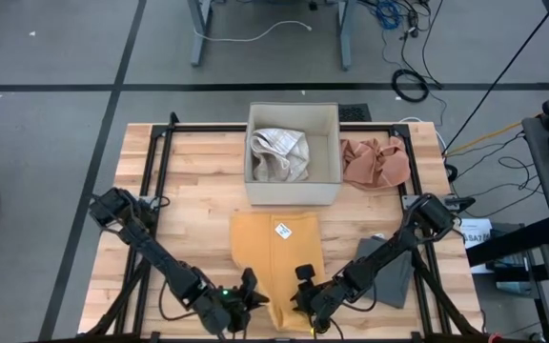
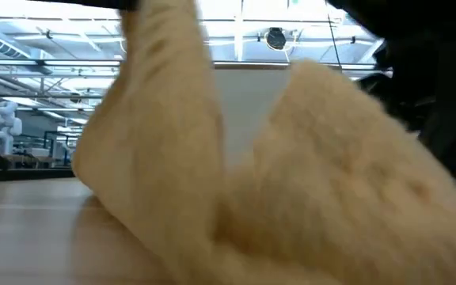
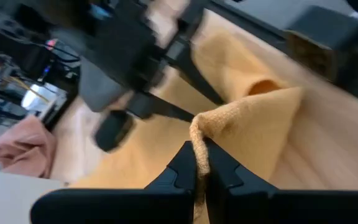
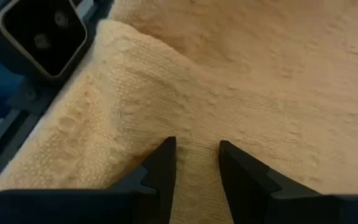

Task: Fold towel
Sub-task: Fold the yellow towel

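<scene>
left wrist view: our left gripper [image 3: 199,167] clamps the yellow towel [image 3: 253,118] edge; our right gripper [image 4: 194,155] is part open at its fold.

Even, bright overhead light; soft shadows on table [image 1: 198,171]. Low view: yellow towel [image 2: 291,182] too close, blurred; ceiling strip lights behind. Left wrist view smeared with motion blur.

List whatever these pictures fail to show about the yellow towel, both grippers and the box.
- Yellow towel: part of its sides in the high view is hidden under both grippers.
- Right gripper: the right wrist view shows towel between its fingers, but not whether they pinch it.
- Table behind the towel: the low view is filled by blurred raised cloth.
- Box: its wall hides part of the pale cloth inside.
</scene>
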You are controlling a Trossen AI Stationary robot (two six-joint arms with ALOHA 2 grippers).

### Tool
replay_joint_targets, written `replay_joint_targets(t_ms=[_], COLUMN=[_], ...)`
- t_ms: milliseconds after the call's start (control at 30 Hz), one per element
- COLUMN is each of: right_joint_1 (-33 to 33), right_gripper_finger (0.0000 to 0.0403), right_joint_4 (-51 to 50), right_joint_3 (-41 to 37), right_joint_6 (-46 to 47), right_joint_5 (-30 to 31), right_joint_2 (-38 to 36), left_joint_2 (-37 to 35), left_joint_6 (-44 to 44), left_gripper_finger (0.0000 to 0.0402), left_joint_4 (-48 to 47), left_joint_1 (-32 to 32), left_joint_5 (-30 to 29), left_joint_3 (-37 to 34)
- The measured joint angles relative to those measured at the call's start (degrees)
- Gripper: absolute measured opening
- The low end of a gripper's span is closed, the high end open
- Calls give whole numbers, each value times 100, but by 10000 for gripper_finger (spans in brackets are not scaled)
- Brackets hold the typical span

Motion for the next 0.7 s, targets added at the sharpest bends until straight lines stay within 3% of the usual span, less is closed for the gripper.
replay_joint_targets(t_ms=[133, 300, 700], right_joint_1=[-31, -92, 70], right_gripper_finger=[109, 109, 109], right_joint_4=[300, 541, -6], right_joint_3=[17, 16, -12], right_joint_6=[51, -193, -392], right_joint_5=[-41, -59, 181], right_joint_2=[224, 307, -383], left_joint_2=[0, 0, 0], left_joint_6=[373, 590, 413], left_gripper_finger=[9, 9, 8], left_joint_4=[371, 619, 285], left_joint_1=[188, 376, 387], left_joint_5=[111, 667, 706], left_joint_3=[0, 2, 2])
